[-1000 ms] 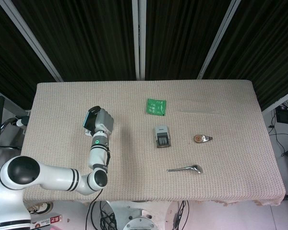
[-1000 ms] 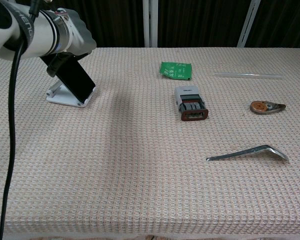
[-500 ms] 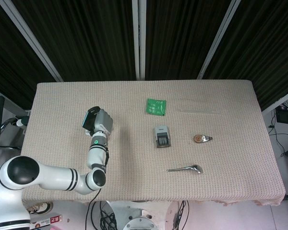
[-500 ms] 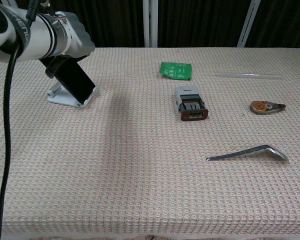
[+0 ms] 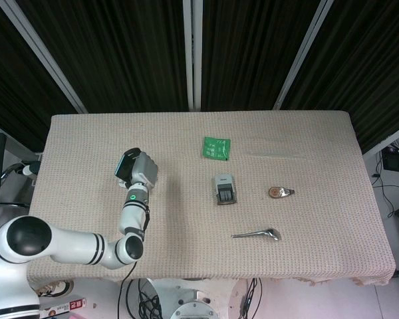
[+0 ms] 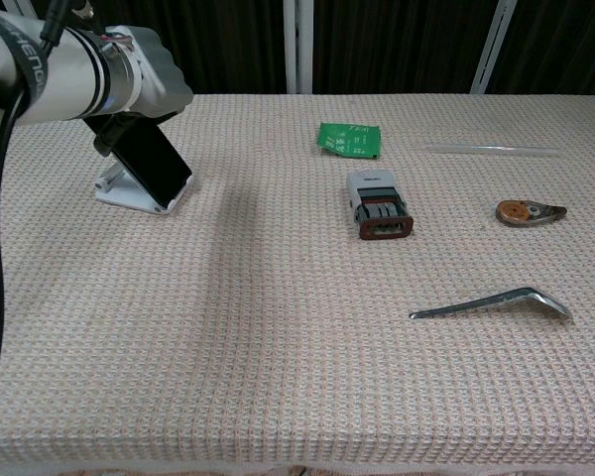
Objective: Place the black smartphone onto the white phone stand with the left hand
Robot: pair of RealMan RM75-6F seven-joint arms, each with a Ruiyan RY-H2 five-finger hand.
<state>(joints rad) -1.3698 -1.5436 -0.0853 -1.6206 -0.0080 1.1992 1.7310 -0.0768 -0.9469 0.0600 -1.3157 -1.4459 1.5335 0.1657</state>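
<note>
on the left side of the table [image 6: 278,377], the left hand [image 5: 141,170] sits over the top of the black smartphone [image 6: 152,162], and the phone is leaning back on the white phone stand [image 6: 129,192], its lower edge down in the stand's front lip. from the chest camera the hand [image 6: 144,84] covers the phone's upper end; the fingers look curled around it, but whether they are actually clamping the phone or only resting against it, i cannot tell. from the head camera the phone [image 5: 124,164] shows as a dark sliver with a teal edge just on the far-left side of the hand, with the wrist and forearm running back toward the near table edge.

out to the right of the hand and a little farther back lies a green packet [image 5: 217,147], flat on the cloth. right of the hand, well apart, sits a grey stamp [image 6: 378,203] with a reddish base end facing the near edge. farther right again, a small brown tape dispenser [image 6: 528,211], and nearer than that a bent metal handle [image 6: 492,303] lying on its side. at the far right back, a thin clear strip [image 6: 493,150] lies flat. the right hand is nowhere on camera in either view.
</note>
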